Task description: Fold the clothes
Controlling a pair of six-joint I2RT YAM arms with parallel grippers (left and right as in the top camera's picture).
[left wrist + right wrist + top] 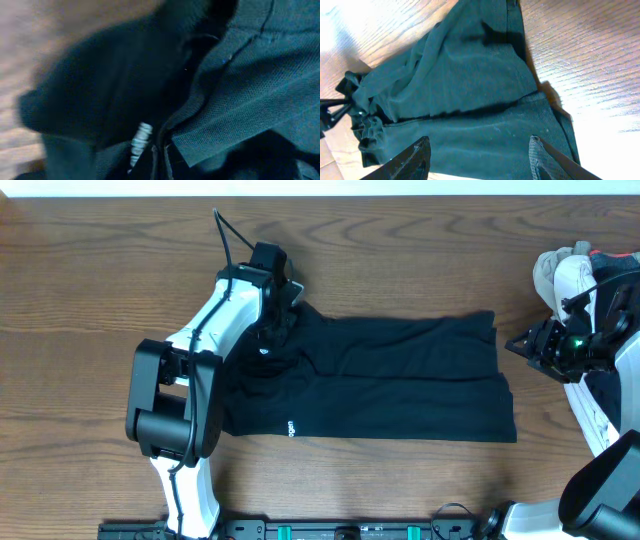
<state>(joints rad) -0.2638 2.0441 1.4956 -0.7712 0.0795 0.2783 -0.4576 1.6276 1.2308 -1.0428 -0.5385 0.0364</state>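
Note:
A black shirt (400,375) of the clothes lies flat on the wooden table (400,240), folded into a long band with a tiny white logo (291,427) at its near edge. My left gripper (271,335) presses down into the shirt's bunched left end, its jaws shut on the dark fabric (240,85). Close beside my left gripper (161,159) is the small white neck label (141,141). My right gripper (522,345) hovers just off the shirt's right end, open. From the right wrist, my right gripper (477,152) frames the shirt (470,85), holding nothing.
More clothes, white and dark, are piled at the table's right edge (575,275), behind my right arm. The left arm's body (175,400) stands over the table left of the shirt. Bare wood runs along the far side.

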